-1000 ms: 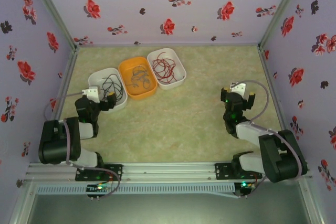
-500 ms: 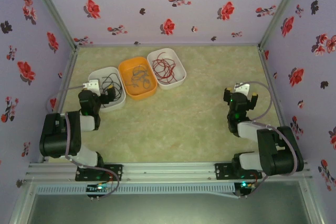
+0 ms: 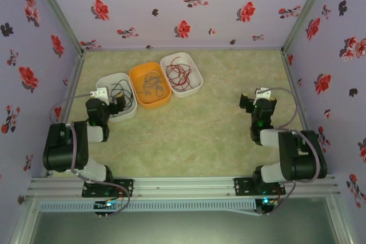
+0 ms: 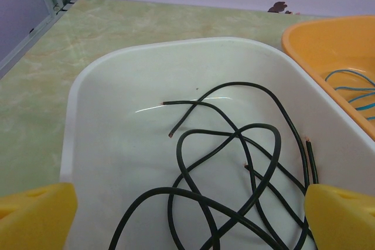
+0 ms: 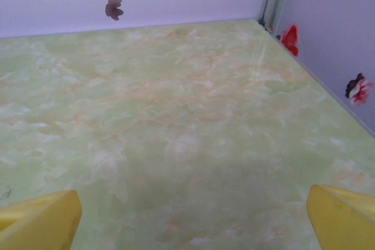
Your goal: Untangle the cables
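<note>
The cables lie sorted in three trays. Loose black cables (image 4: 234, 162) loop in the left white tray (image 4: 88, 103), which in the top view sits at the left of the row (image 3: 106, 82). Blue-green cables (image 3: 151, 83) rest in the orange tray (image 3: 137, 72), and red cables (image 3: 178, 74) fill the right white tray (image 3: 195, 70). My left gripper (image 4: 190, 226) hangs open over the near end of the left tray, just above the black cables, holding nothing. My right gripper (image 5: 190, 226) is open over bare table at the right (image 3: 257, 102).
The orange tray's rim (image 4: 328, 33) with a blue-green strand (image 4: 354, 89) borders the left tray on its right. Flowered walls close in the table on three sides. The green marbled tabletop (image 3: 200, 124) stretches between the arms.
The left arm moved forward slightly and has held still for the last half second. The right gripper stayed almost in place and turned a little. Both grippers stayed open.
</note>
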Robot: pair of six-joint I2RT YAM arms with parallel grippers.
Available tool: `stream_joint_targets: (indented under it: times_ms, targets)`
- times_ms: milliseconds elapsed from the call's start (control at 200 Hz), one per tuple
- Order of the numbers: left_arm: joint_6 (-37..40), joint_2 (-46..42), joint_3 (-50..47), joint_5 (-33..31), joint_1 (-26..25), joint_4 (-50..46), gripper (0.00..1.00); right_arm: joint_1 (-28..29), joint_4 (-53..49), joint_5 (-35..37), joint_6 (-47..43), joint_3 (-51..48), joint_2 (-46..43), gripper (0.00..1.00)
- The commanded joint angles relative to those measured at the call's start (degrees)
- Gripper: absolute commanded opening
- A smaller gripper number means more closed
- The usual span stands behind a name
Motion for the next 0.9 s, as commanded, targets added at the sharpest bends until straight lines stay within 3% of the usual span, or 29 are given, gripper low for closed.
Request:
stream_joint_targets:
  times_ms: [0,100,250,325,455,600,895]
  targets:
    - [0.89,0.54,0.58,-1.01,-0.23,0.76,1.00,-0.71,7.71,-1.46,1.73,-0.63,4.64,0.99]
    - [0.87,0.51,0.56,-0.96,-0.17,0.72,1.00,-0.84,13.49,0.10,2.44,-1.71,8.00,0.99]
    - [0.89,0.55,0.52,-1.00,-0.15,0.75,1.00,-3.17,10.84,1.73,6.11,-1.18,7.19,0.99]
    - [0.89,0.58,0.57,-1.03,-0.19,0.72,1.00,-3.52,3.35,1.50,6.50,2.09,6.47,0.99]
    - [0.89,0.56,0.57,-1.00,-0.16,0.76,1.00,-3.53,2.29,-2.42,5.25,3.08,7.01,0.99]
    - [0.98,0.60,0.67,-1.02,-0.22,0.59,1.00,-4.91,1.77,-13.74,2.95,3.84,7.36,0.99]
    - [0.98,0.57,0.76,-0.97,-0.29,0.50,1.00,-5.02,1.94,-13.72,2.71,3.74,7.38,0.99]
